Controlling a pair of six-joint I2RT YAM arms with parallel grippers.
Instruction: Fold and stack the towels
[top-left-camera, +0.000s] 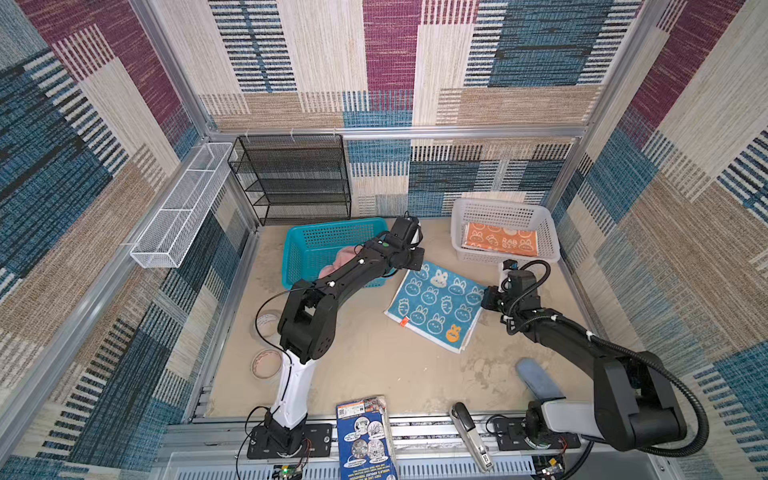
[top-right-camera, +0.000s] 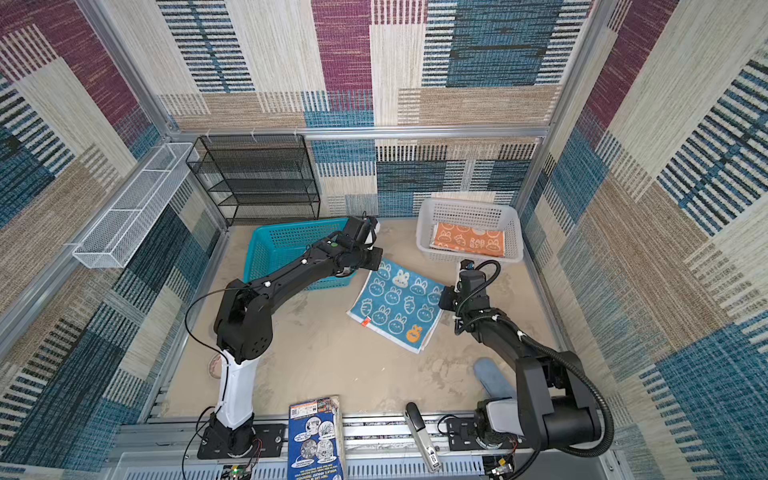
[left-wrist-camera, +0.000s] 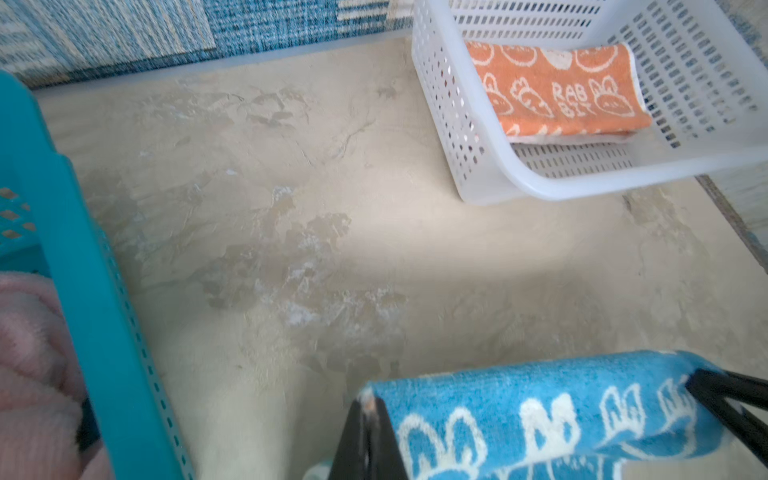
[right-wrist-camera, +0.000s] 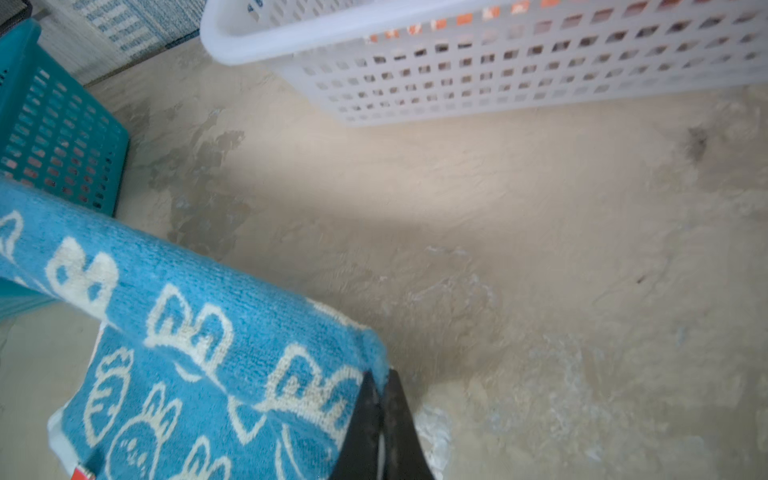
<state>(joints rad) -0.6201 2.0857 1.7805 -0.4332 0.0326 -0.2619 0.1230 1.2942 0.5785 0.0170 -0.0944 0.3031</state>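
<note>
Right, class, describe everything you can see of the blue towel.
The blue towel is terry with white rabbit-and-carrot outlines, one orange motif, a pale border and a red tag. It lies mostly flat on the tan table, between the teal basket and the white basket. The left gripper and right gripper each pinch a corner of its raised far edge.

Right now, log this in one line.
left gripper: shut on blue rabbit-print terry towel corner; right gripper: shut on adjacent corner; folded orange rabbit-print towel: white plastic basket; pink towel: teal plastic basket
</note>
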